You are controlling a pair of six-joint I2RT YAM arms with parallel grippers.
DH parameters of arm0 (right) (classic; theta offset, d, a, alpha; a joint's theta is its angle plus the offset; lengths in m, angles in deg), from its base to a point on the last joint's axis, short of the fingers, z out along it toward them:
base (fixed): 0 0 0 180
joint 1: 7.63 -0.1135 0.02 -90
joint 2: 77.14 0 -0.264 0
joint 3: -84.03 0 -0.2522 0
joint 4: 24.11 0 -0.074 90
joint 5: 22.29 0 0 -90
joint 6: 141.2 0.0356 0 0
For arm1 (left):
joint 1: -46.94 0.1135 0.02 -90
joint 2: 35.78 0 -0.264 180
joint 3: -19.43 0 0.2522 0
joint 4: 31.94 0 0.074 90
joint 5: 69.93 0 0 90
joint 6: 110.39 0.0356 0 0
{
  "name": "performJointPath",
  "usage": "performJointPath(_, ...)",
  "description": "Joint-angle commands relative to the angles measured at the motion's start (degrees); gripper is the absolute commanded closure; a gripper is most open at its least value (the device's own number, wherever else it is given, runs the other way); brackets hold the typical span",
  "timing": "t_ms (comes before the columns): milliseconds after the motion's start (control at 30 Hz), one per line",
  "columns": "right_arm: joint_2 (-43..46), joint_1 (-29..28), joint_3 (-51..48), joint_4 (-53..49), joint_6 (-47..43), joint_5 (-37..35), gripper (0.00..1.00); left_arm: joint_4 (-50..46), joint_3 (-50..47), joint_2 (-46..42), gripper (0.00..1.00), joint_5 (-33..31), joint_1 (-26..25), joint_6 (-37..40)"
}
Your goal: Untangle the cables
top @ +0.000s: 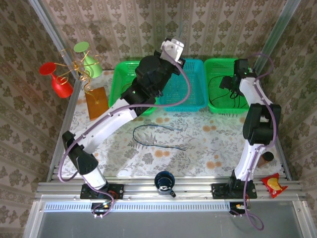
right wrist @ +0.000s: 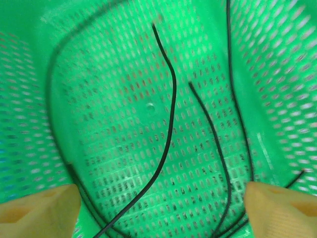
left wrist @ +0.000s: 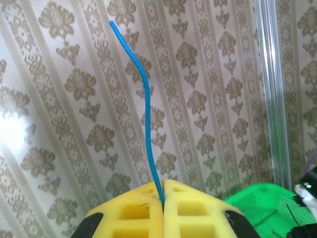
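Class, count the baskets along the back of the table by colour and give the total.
Green baskets: 2
Teal basket: 1
Total: 3

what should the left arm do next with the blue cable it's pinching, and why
Probably lower the left gripper toward the blue basket and let go: its jaws are shut on a blue cable held aloft, while black cables already lie in the green basket under the open right gripper.

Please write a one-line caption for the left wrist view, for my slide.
Left claw shut on a thin blue cable curving up before patterned wallpaper; green basket at lower right.
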Motion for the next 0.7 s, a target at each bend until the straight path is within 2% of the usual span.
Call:
performJointPath(0, 6.2, 0.38, -1.85, -2.66, -0.14, 1.51, 0.03, 1.01, 7.54, 3.2, 1.0, 3.42, 1.68, 2.64)
performJointPath(200, 17.06, 0.38, -11.19, 1.16, 2.44, 3.8, 0.0, 1.6, 19.04, 10.7, 1.0, 5.94, 4.06, 2.99)
performJointPath(367, 23.56, 0.46, -14.95, 0.99, 2.25, 4.92, 0.0, -0.98, 26.81, 17.31, 1.0, 7.48, 5.91, 1.22)
performJointPath(533, 29.48, 0.47, -17.94, 1.42, 1.58, 5.47, 0.0, 2.28, 20.62, 20.91, 1.0, 5.95, 7.56, 0.69)
performJointPath(667, 31.96, 0.56, -19.11, 1.52, 1.08, 5.7, 0.0, -5.73, 17.14, 25.29, 1.0, 6.86, 9.75, -6.58)
